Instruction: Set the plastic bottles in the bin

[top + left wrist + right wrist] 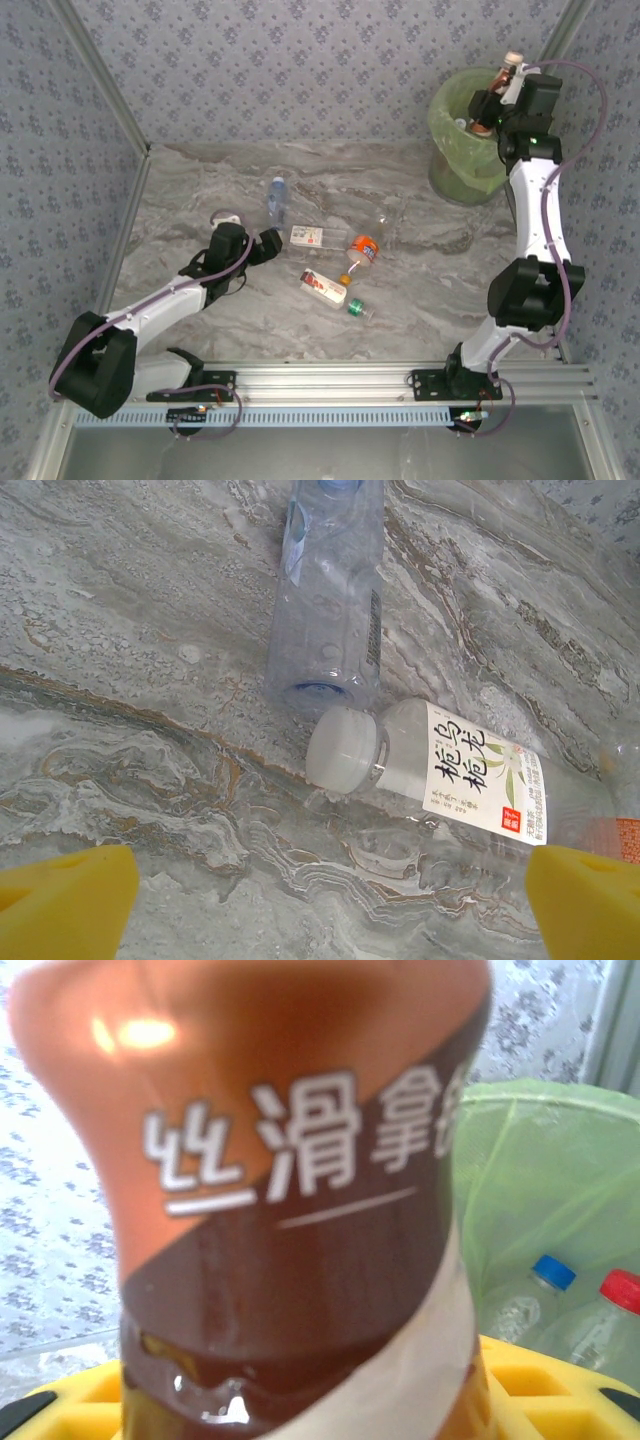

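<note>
**Right gripper (488,105) holding a coppery brown bottle (511,66) over the bin (452,165); left gripper (268,243) gaping above the tabletop (200,190)**

In the top view the right gripper is clamping the coppery brown bottle around its middle and holding it tilted above the bin, which is standing at the far right corner of the tabletop. The bottle's lower end is blending into the dark gripper and is hard to make out. From the right wrist the bottle is sitting so close that its label with white Chinese characters is blurring, and its top and bottom are running off the frame. Yellow pads (545,1380) are peeking out beside it. Behind it the bin's light-green bag (540,1170) is showing, with a blue-capped bottle (535,1295) and a red-capped bottle (605,1320) upright inside, both hidden below the shoulders.

The left gripper is spreading wide and gripping nothing, hanging low over the middle left of the tabletop. In its wrist view the yellow fingertips (65,905) are poking in at the bottom corners. Beyond them a white-capped bottle (450,770) is lying on its side, its far end cut off at the right edge. Its cap is lying right at the base of a clear bottle (325,600) whose neck is cut off at the top; whether they are touching I cannot tell.

Farther right an orange-labelled bottle (364,250) and a red-and-white-labelled bottle (323,287) are lying on the tabletop, with a green-capped item (357,308) too small to identify.
</note>
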`<state>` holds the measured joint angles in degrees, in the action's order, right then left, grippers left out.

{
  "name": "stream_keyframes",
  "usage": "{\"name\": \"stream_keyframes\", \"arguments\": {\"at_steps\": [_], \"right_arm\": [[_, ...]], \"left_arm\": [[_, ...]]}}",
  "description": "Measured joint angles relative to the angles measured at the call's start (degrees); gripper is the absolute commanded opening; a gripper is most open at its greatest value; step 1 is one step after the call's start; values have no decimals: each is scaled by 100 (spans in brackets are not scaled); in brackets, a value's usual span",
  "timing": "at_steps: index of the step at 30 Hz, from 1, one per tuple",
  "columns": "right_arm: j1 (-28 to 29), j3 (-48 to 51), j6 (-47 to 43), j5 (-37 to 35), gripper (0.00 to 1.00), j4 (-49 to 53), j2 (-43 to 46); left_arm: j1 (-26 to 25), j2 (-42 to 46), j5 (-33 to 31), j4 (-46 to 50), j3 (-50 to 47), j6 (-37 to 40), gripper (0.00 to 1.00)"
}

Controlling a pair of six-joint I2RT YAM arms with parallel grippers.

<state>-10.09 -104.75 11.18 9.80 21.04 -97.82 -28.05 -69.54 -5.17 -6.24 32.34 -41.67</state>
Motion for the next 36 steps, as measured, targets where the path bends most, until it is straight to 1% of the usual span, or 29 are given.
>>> {"name": "stream_keyframes", "arguments": {"at_steps": [4,13,16,25,29,36], "right_arm": [[-28,-190,48,-205,51,70,-278],[-59,-723,227,-1119,52,-133,-994],[-68,-1067,352,-1281,52,-160,-1338],[-72,-1808,625,-1600,54,-127,-1996],[-72,-2063,688,-1676,59,4,-2201],[-72,-2140,756,-1808,72,234,-2249]], "left_arm": [[0,20,-4,4,0,0,99],[0,236,-33,26,-2,0,99],[0,372,-70,46,-44,-4,99],[0,859,-251,227,-297,-46,99],[0,1001,-328,313,-382,-48,99],[31,1137,-393,367,-472,-70,99]]}}
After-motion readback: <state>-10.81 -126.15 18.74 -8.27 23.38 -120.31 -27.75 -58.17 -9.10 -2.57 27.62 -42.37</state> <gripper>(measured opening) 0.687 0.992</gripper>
